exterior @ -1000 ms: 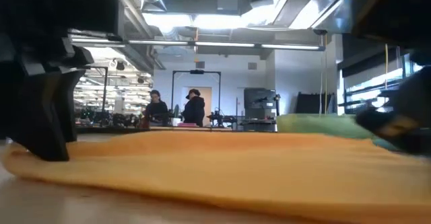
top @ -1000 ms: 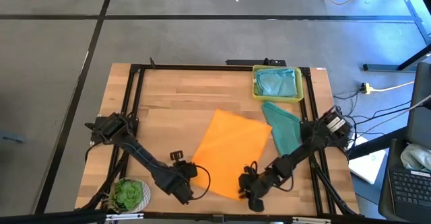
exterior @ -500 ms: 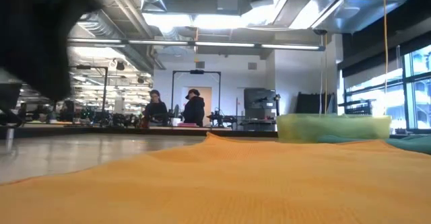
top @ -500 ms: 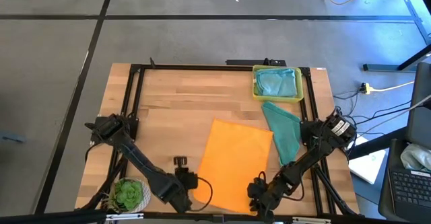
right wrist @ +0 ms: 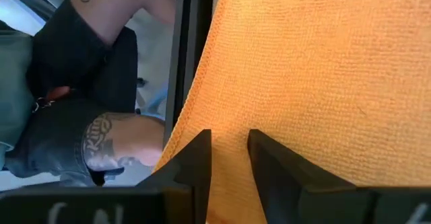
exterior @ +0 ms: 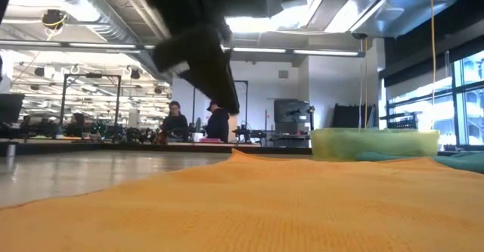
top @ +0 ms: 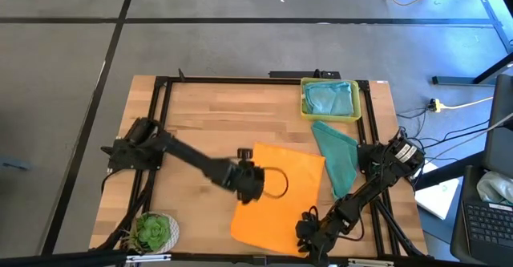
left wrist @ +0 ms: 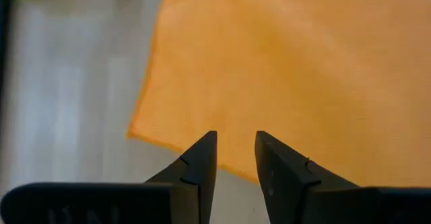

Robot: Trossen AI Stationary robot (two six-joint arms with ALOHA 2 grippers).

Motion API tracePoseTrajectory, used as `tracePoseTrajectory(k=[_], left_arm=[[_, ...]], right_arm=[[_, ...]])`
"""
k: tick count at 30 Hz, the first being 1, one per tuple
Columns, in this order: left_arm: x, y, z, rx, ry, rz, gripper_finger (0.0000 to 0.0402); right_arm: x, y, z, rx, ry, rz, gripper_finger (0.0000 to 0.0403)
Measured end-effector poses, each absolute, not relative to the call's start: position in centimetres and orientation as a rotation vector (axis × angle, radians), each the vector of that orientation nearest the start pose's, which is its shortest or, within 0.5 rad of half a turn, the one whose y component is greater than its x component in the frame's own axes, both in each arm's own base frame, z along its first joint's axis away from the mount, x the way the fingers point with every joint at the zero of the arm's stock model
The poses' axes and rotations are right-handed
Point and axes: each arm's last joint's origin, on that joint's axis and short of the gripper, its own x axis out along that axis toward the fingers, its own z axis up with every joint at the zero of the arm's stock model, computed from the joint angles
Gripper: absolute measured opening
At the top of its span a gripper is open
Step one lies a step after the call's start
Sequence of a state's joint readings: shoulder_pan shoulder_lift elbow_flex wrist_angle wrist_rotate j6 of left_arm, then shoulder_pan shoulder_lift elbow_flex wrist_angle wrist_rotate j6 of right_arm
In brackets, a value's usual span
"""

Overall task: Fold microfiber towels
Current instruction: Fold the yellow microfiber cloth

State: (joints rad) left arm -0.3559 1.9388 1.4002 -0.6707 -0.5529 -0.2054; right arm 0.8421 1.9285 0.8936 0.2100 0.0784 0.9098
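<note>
The orange towel point(top: 276, 195) lies spread flat on the table, its near edge close to the table's near edge; it fills the low view point(exterior: 249, 206). My left gripper point(top: 248, 188) hovers above the towel's left edge, narrowly open and empty point(left wrist: 236, 135). My right gripper point(top: 309, 233) is low at the towel's near right corner, fingers narrowly apart point(right wrist: 229, 133). A teal towel point(top: 337, 159) lies on the table to the right. A light blue towel point(top: 329, 99) lies in the yellow tray. My right gripper stands with its fingers point(right wrist: 195, 157) over the orange towel's near right corner point(right wrist: 202, 103), by the table's near edge. I cannot tell whether the fingers touch the cloth. The towel lies flat on the table.
The yellow tray point(top: 304, 99) stands at the far right. A potted plant point(top: 152, 231) stands at the near left corner. A person's tattooed leg point(right wrist: 101, 136) shows just beyond the table's near edge. Bare wood lies left of the orange towel and beyond it.
Both grippers drew the orange towel toward the near edge, and it turned squarer to the table. My left gripper then came away from the towel's near left corner, rose, and went toward the far and right, over the towel's left edge. The towel stays flat.
</note>
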Motion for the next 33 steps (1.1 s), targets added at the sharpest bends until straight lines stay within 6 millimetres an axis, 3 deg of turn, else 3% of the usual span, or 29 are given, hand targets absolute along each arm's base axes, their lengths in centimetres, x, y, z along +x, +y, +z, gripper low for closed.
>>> tracePoseTrajectory(k=[2, 5, 10, 15, 22, 26, 30, 33], left_arm=[[37.2, -11.0, 18.9, 0.32, 1.095, 0.234, 0.0096], [36.7, -11.7, 20.2, 0.37, 1.086, 0.111, 0.0096], [34.9, -14.9, 22.6, 0.388, 1.027, -0.092, 0.0096], [32.9, -18.8, 23.0, 0.363, 0.994, -0.18, 0.0096], [30.3, -23.3, 23.6, 0.414, 0.832, -0.069, 0.0096], [29.8, -25.5, 22.5, 0.346, 0.79, -0.172, 0.0096], [29.1, -25.9, 20.6, 0.34, 0.86, -0.213, 0.0096], [28.6, -26.7, 20.7, 0.373, 0.839, -0.279, 0.0096]], right_arm=[[23.6, 26.3, 10.2, 0.424, 0.989, 0.325, 0.0106], [23.2, 26.1, 11.2, 0.332, 0.937, 0.322, 0.0106], [22.9, 25.2, 13.9, 0.231, 0.855, 0.264, 0.0106], [21.9, 24.8, 15.0, 0.21, 0.852, 0.206, 0.0106], [20.3, 26.0, 17.3, 0.091, 0.775, 0.152, 0.0106], [20.0, 27.0, 18.6, -0.025, 0.873, 0.103, 0.0106], [20.4, 28.4, 19.9, -0.107, 0.942, 0.084, 0.0106], [20.8, 29.8, 20.0, -0.121, 0.992, 0.126, 0.0106]])
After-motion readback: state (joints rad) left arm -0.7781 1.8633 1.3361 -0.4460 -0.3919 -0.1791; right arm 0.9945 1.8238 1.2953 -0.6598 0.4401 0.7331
